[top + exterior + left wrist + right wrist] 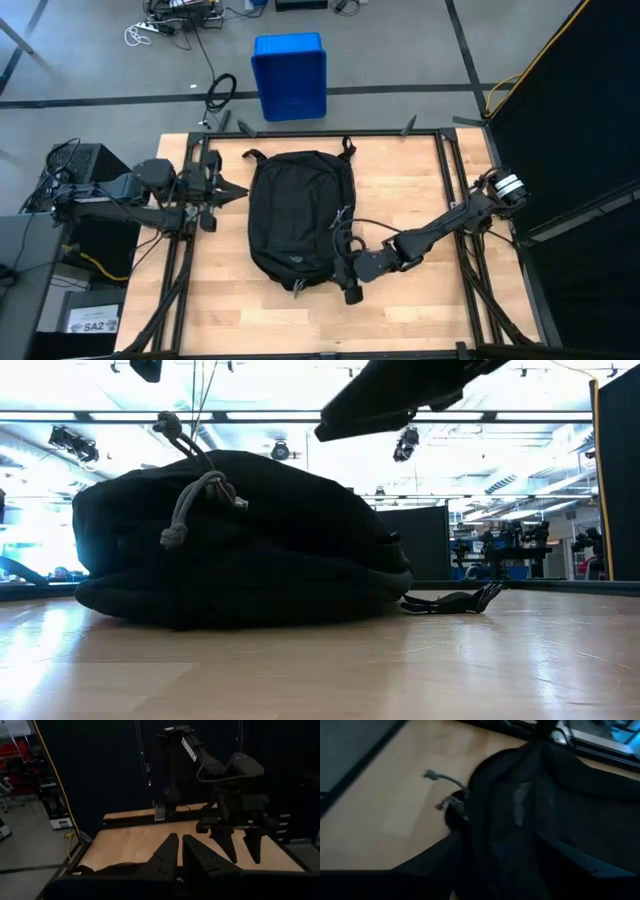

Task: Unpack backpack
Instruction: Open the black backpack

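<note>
Black backpack [300, 218] mid-table, right gripper [349, 283] fingers spread at its lower-right edge, left gripper [232, 192] closed alongside.

The black backpack [545, 820] fills most of the right wrist view and lies on the light wooden table [385, 795]. Two grey zipper pulls [445, 780] stick out from its edge over the bare wood, one near the other. On the fabric there is a small grey patch [521, 802]. A dark shape covers the near edge of the view; I cannot tell what it is.
</note>
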`<state>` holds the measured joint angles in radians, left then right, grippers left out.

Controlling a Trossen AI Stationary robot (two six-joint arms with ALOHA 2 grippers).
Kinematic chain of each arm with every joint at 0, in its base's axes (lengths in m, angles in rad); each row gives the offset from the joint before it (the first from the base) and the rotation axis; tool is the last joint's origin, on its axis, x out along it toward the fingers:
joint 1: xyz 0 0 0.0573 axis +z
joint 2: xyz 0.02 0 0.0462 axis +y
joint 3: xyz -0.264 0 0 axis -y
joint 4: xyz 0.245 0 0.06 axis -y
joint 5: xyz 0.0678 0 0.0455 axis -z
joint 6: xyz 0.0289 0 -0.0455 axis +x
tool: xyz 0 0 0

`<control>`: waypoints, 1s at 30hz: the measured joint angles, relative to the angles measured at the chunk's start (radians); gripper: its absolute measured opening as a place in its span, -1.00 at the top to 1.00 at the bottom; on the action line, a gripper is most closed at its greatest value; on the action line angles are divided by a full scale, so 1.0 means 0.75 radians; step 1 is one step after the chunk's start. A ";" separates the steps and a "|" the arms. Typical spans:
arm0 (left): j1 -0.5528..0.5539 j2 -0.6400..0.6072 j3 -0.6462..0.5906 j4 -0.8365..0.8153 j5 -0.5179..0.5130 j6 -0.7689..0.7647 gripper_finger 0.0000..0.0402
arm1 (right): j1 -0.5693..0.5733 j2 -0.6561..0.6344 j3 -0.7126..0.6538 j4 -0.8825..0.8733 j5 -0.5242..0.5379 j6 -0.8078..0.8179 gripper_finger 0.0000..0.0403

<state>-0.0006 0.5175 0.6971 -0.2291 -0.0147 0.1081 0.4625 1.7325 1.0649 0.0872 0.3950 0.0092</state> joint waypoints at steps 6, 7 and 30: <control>0.000 0.079 0.000 0.002 -0.005 0.001 1.00 | 0.000 0.076 -0.001 0.004 -0.007 0.028 -0.18; 0.000 0.091 0.000 0.001 -0.005 0.001 1.00 | -0.005 0.085 -0.001 0.009 -0.007 0.030 -0.18; 0.001 0.224 0.002 0.081 -0.009 -0.050 1.00 | -0.183 0.090 0.001 -0.467 0.166 0.137 0.92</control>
<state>-0.0002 0.6851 0.6987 -0.1684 -0.0212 0.0708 0.3249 1.7997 1.0653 -0.2632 0.5197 0.1119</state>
